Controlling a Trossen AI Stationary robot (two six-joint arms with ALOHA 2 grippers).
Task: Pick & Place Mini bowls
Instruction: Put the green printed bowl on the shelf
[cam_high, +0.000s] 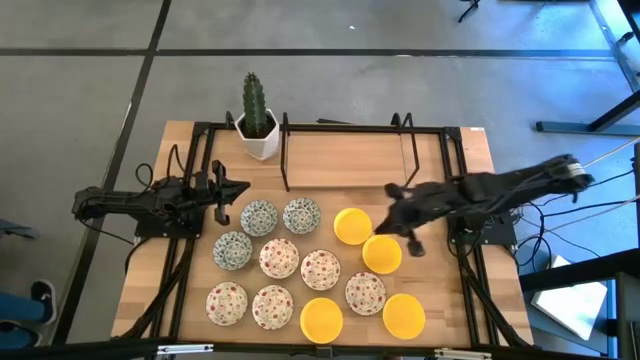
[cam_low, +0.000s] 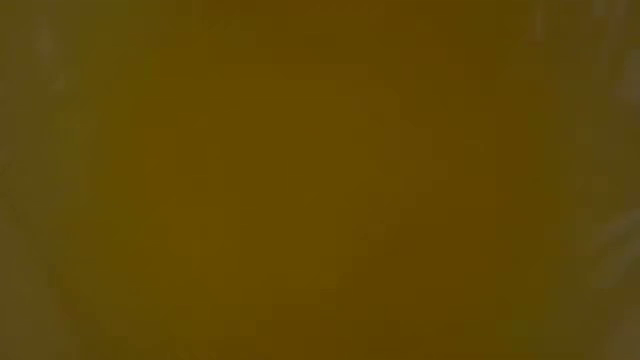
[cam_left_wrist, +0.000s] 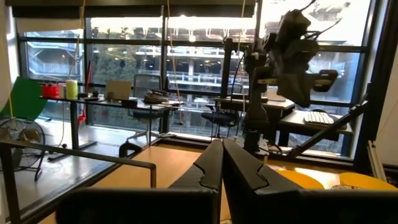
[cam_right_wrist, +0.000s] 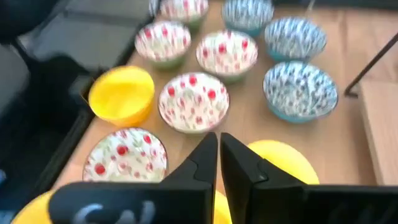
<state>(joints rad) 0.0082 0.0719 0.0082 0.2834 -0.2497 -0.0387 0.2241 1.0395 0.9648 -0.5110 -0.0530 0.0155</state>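
Twelve mini bowls stand on their bases on the wooden table. Three are blue-green patterned, e.g. (cam_high: 259, 217) (cam_right_wrist: 300, 93). Several are red-speckled, e.g. (cam_high: 320, 269) (cam_right_wrist: 193, 102). Several are plain yellow, e.g. (cam_high: 352, 225), (cam_high: 382, 253), (cam_high: 321, 318) (cam_right_wrist: 121, 93). My right gripper (cam_high: 392, 222) (cam_right_wrist: 219, 146) is shut and hovers over the two yellow bowls on the right side of the group; one of them (cam_right_wrist: 280, 162) shows just beyond its fingers. My left gripper (cam_high: 243, 188) (cam_left_wrist: 222, 149) is shut and waits left of the blue-green bowls, pointing across the table. The low view shows only a dull yellow blur.
A white pot with a cactus (cam_high: 257, 125) stands at the far left of the table. A black metal frame (cam_high: 345, 130) runs along the far half. Bare wood (cam_high: 340, 165) lies between the frame and the bowls. The other arm (cam_left_wrist: 292, 43) shows in the left wrist view.
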